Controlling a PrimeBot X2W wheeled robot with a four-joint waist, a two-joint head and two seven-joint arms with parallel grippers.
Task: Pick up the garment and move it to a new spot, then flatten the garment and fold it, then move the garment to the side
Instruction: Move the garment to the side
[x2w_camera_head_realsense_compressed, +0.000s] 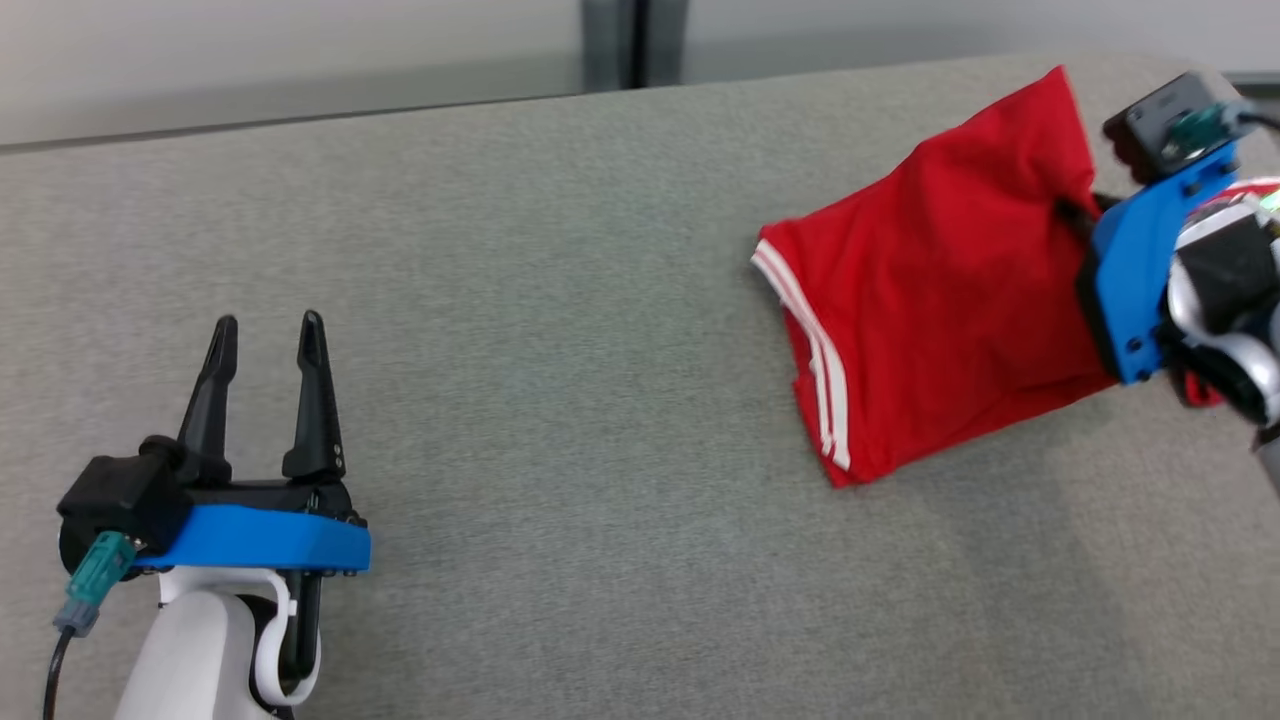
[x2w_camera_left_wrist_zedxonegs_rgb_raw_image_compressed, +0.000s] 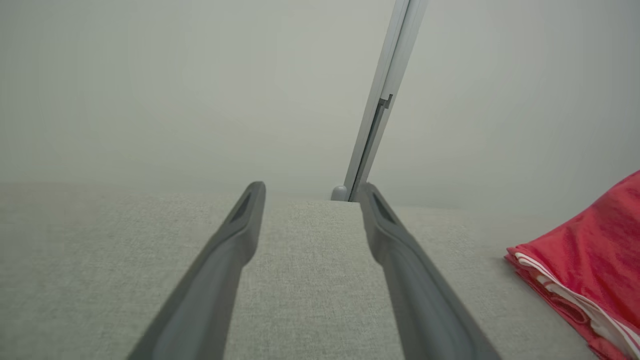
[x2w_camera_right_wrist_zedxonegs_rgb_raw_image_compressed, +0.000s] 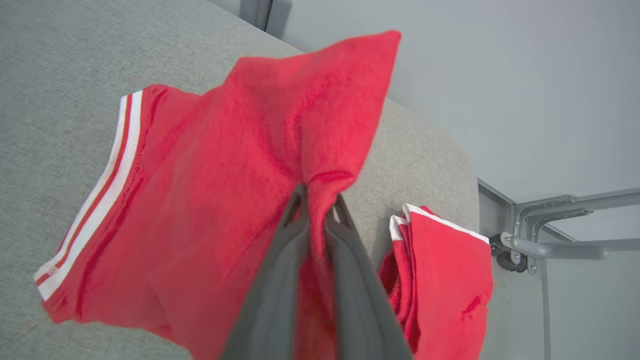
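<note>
Grey woven tabletop (x2w_camera_head_realsense_compressed: 560, 330), broad. Red knit garment with white stripes (x2w_camera_head_realsense_compressed: 930, 300) lies at 2 o'clock, bunched. Right gripper (x2w_camera_right_wrist_zedxonegs_rgb_raw_image_compressed: 316, 202) is clamped on a pinch of its cloth. Left gripper (x2w_camera_head_realsense_compressed: 268, 335) is spread and empty at 8 o'clock. Step, judged: pickup. Next probably needs a lift, then a carry toward centre.

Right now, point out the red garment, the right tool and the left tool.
red garment (x2w_camera_head_realsense_compressed: 930, 300), head view, middle of the cloth.
right tool (x2w_camera_right_wrist_zedxonegs_rgb_raw_image_compressed: 319, 196), right wrist view, between fingertips shut on cloth.
left tool (x2w_camera_head_realsense_compressed: 268, 322), head view, midway between open fingertips.
</note>
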